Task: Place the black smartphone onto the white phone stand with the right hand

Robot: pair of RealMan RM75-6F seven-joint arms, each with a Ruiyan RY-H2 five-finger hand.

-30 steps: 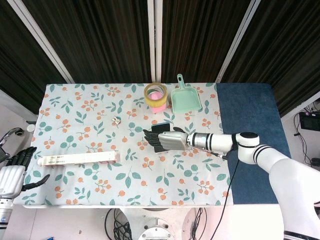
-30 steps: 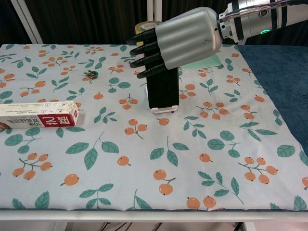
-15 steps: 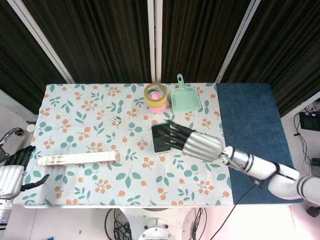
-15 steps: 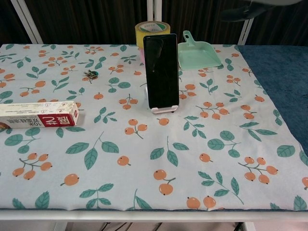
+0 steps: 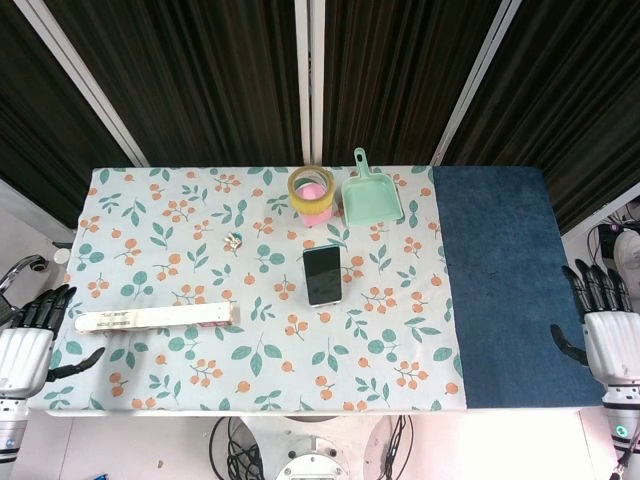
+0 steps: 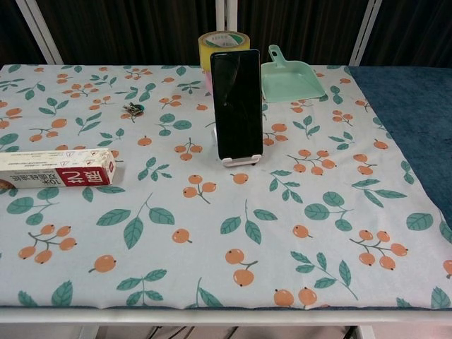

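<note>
The black smartphone (image 5: 322,274) (image 6: 236,103) leans upright on the white phone stand (image 6: 240,159) near the middle of the floral cloth, its dark screen facing the chest camera. Only the stand's lower lip shows under the phone. My right hand (image 5: 606,325) hangs open off the table's right edge, far from the phone, and holds nothing. At the left edge of the head view my left hand (image 5: 28,335) is open and empty beside the table. Neither hand appears in the chest view.
A long baking paper box (image 5: 155,317) (image 6: 56,168) lies at the left. Behind the phone stand a yellow tape roll (image 5: 311,185) on a pink object and a mint dustpan (image 5: 371,193). Small keys (image 6: 132,108) lie left of centre. A blue mat (image 5: 500,280) covers the right side.
My right hand let go of the phone on the stand and withdrew to the right, off the table's edge. The phone stays leaning on the stand. The left hand barely moved.
</note>
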